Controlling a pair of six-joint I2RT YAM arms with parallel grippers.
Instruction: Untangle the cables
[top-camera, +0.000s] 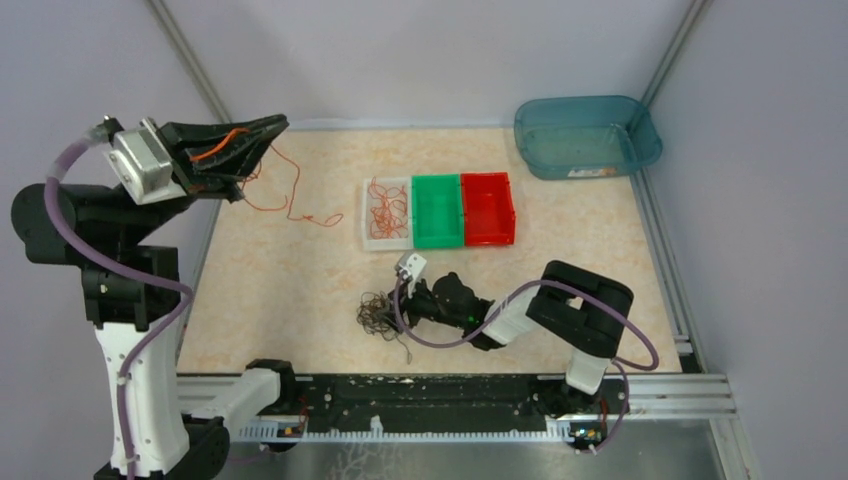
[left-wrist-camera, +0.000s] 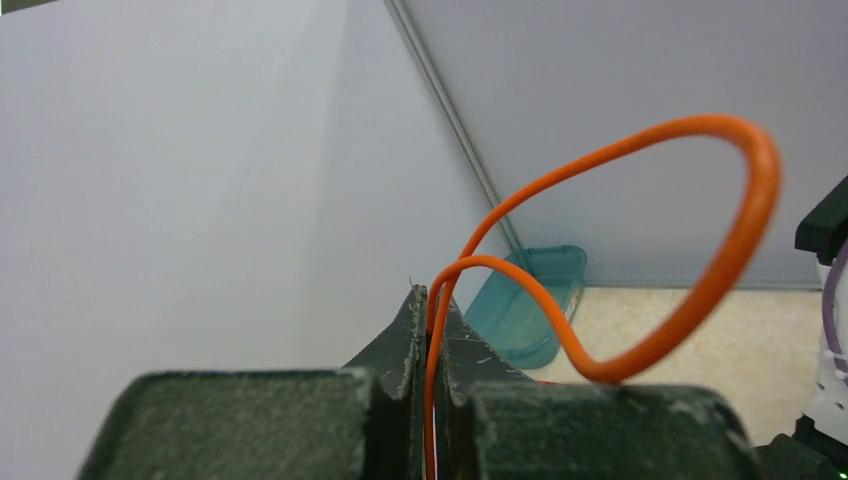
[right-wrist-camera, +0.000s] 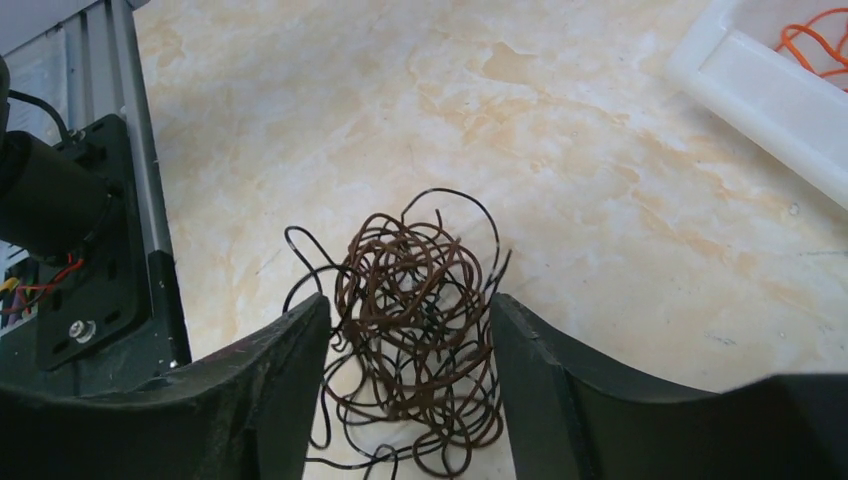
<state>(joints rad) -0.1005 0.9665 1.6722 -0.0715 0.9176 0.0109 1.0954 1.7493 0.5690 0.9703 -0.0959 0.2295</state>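
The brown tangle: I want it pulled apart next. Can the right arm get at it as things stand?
Probably yes: the right gripper stands open astride the brown tangle on the table, and nothing lies between them.

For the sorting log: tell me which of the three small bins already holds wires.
The white bin, leftmost in the row: orange wires lie coiled inside it. The green bin and red bin beside it show only bare floors.
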